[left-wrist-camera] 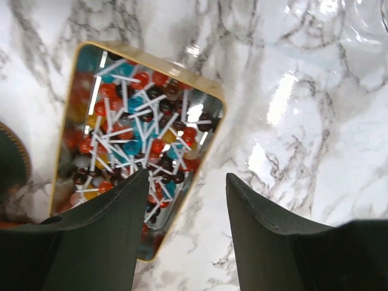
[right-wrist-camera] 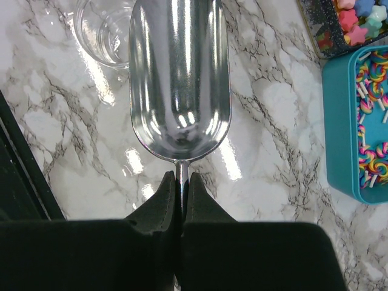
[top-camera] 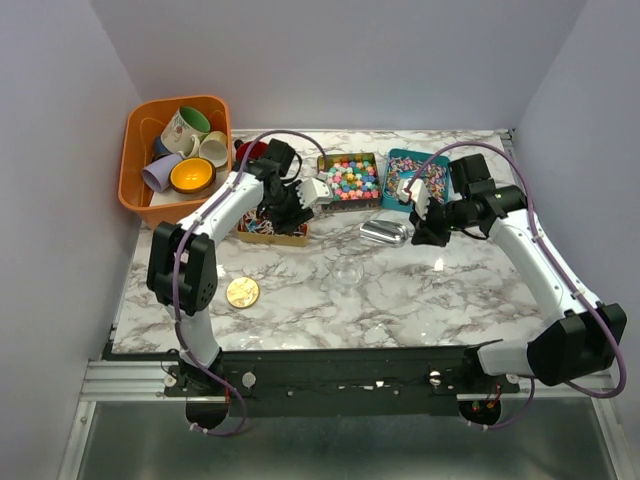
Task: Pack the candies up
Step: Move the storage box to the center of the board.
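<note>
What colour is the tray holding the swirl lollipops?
The tray is teal; the right wrist view shows it best.

i count three containers of candies: one gold tin, one dark tin, one teal tray; one metal scoop, one clear glass, one gold lid, one basket, at least four mugs.

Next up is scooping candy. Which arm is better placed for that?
Likely right: the right hand is shut on the empty metal scoop, beside the teal candy tray. The left hand is open, holding nothing, over the lollipop tin.
</note>
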`<state>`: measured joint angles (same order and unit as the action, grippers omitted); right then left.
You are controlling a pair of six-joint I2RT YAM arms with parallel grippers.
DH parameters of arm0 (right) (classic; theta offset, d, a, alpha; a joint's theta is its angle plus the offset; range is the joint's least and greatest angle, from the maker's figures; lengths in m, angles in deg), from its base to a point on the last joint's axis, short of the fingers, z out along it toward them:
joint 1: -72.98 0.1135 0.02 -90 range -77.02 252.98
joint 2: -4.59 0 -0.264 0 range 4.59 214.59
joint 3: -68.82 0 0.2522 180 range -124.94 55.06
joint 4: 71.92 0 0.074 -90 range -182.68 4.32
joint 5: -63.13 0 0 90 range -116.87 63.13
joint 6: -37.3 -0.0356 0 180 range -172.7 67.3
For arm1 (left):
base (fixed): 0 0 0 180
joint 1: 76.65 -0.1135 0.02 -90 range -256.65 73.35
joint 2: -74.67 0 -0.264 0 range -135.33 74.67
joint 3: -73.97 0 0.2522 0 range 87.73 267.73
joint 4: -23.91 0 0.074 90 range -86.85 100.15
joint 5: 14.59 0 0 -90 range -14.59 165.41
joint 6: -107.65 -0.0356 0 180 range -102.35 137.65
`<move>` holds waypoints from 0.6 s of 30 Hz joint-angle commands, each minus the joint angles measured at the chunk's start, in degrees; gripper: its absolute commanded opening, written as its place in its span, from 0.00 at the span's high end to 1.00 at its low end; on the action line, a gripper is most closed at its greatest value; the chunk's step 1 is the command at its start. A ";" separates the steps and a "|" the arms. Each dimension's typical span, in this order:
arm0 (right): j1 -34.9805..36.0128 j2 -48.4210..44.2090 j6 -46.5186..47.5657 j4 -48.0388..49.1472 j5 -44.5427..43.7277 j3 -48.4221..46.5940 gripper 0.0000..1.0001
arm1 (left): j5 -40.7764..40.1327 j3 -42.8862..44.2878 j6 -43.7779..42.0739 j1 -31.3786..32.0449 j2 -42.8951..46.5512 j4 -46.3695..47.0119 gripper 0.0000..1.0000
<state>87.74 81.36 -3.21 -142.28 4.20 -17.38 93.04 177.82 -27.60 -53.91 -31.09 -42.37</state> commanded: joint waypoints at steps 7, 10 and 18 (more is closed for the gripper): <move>-0.35 -2.68 -1.07 0.53 3.47 1.08 0.99 | -0.49 -8.43 -1.58 0.46 0.64 5.39 0.36; -0.35 -2.68 -1.07 0.44 3.56 1.25 0.99 | 0.39 -6.07 -2.47 0.64 -2.43 3.39 0.38; -0.35 -3.47 -0.72 0.52 2.86 1.43 0.99 | 0.13 -8.95 -2.12 5.55 -3.85 6.54 0.74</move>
<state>87.74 79.74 -3.27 -142.25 5.73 -16.68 92.99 171.04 -29.79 -51.73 -34.98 -38.67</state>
